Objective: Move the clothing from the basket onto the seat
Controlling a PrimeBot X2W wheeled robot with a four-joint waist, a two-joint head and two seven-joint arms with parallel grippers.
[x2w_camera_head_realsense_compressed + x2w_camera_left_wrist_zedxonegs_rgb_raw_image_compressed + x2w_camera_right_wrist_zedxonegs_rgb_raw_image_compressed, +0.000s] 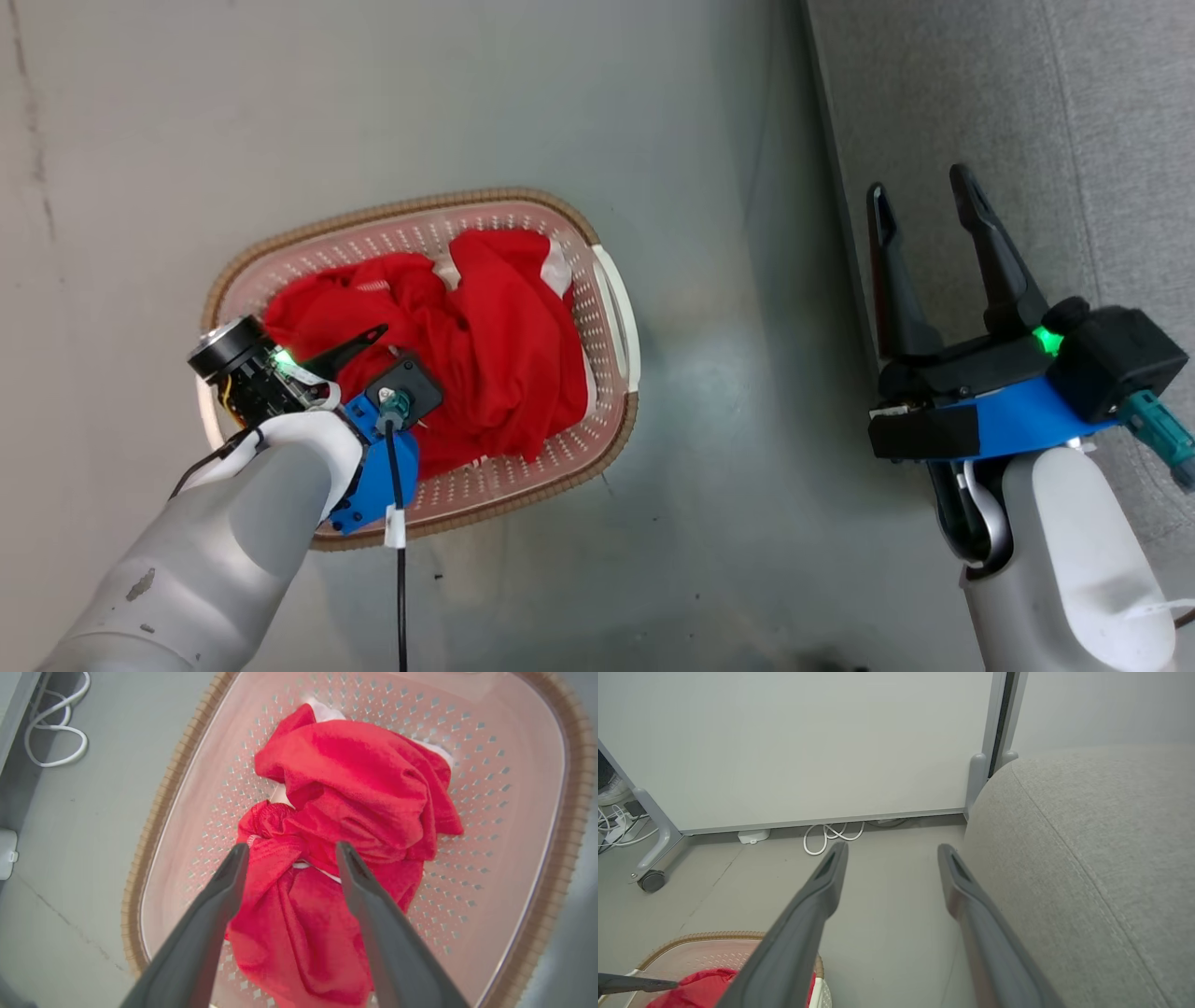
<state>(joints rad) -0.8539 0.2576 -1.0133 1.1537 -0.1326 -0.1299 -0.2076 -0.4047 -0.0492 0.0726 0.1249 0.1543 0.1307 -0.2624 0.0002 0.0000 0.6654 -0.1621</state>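
Left wrist view: the left gripper (292, 848), fingers spread, hangs over the red clothing (355, 779) heaped in the basket (149, 835), with the seat (1027, 112) on the robot's right. Pick-up appears at hand; next comes a descent and a pinch on fabric.

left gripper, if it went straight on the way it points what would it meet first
Most likely the red clothing heaped in the basket: the left gripper points down at it, open, a bunched fold between its fingers. How near, I cannot tell.
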